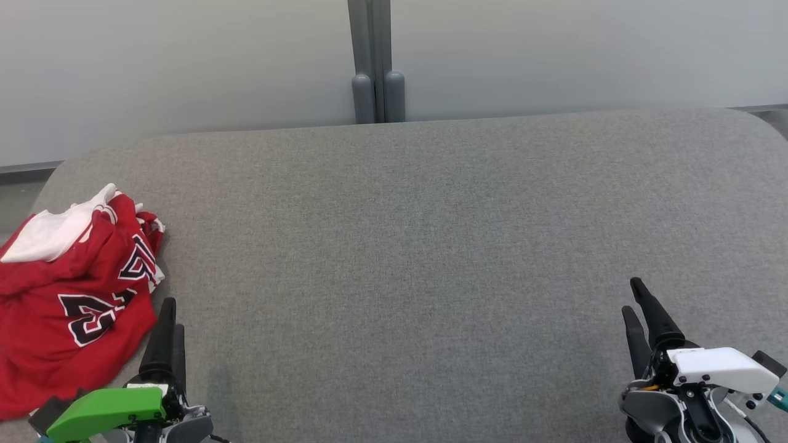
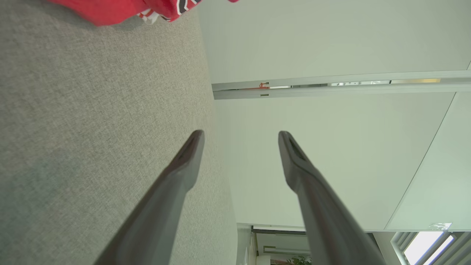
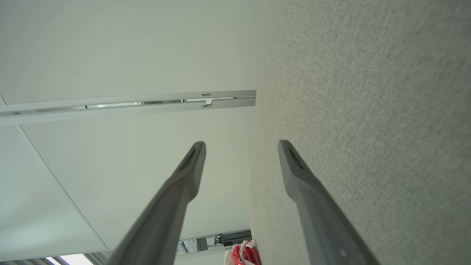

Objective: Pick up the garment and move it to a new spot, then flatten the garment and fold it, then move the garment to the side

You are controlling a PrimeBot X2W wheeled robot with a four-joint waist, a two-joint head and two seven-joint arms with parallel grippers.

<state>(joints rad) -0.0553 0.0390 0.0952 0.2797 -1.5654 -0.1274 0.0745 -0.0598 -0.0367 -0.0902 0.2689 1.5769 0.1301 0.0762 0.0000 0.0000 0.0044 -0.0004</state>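
**Location.** The garment [image 1: 68, 295], a red jersey with black-and-white numerals, lies crumpled at the far left of the grey surface [image 1: 400, 246]. Part of it runs off the left of the head view. A white fold [image 1: 49, 237] shows on its upper side (lining or a second layer, cannot tell which).

**Grippers.** The left gripper [image 1: 172, 314] sits low at the left, just beside the garment's right edge and apart from it. Its jaws are spread with nothing between them. The right gripper [image 1: 631, 295] sits at the lower right, well apart from the garment, jaws likewise spread and empty.

**Status.** Judged to be the first step; the pick-up is not yet begun.

**Handling.** The garment is assessed as thin, soft and light. It will likely drape and sag when lifted, give no stiffness, and may drag a little on the woven surface. The printed numerals are probably a touch stiffer than the plain cloth. There is no breakage risk. The hazard is pinching several layers at once, which would keep it bunched.

**Recommended hold.** The left gripper should pinch one raised fold on the near right edge. For flattening, the shoulders or the hem corners would serve.
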